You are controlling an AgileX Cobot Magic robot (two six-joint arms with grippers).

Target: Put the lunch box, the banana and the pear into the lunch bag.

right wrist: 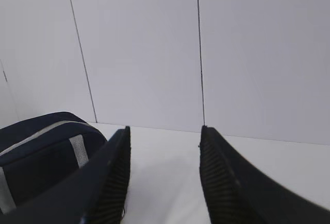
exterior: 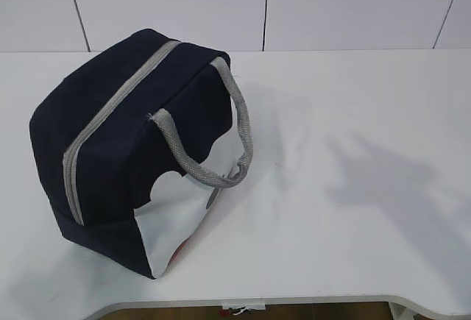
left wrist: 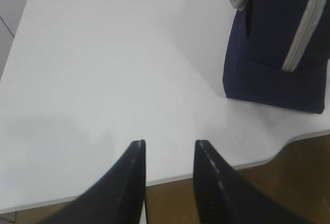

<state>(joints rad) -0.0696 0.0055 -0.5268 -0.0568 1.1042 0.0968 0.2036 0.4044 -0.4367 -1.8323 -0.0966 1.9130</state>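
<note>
The zipped lunch bag (exterior: 118,151) is seen near the table's (exterior: 353,151) front-left corner, while the left gripper (left wrist: 170,149) and right gripper (right wrist: 165,134) are held apart, empty.

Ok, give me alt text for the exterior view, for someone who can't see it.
A navy lunch bag with its grey zipper strip shut stands at the left of a white table, grey handle drooping over its white side panel. No arms, fruit or lunch box show.

No readable text, label, brand, number or sign is showing in any view. The boxy navy-blue fabric lunch bag (exterior: 140,151) with white side panel is displaying no legible marking.
</note>
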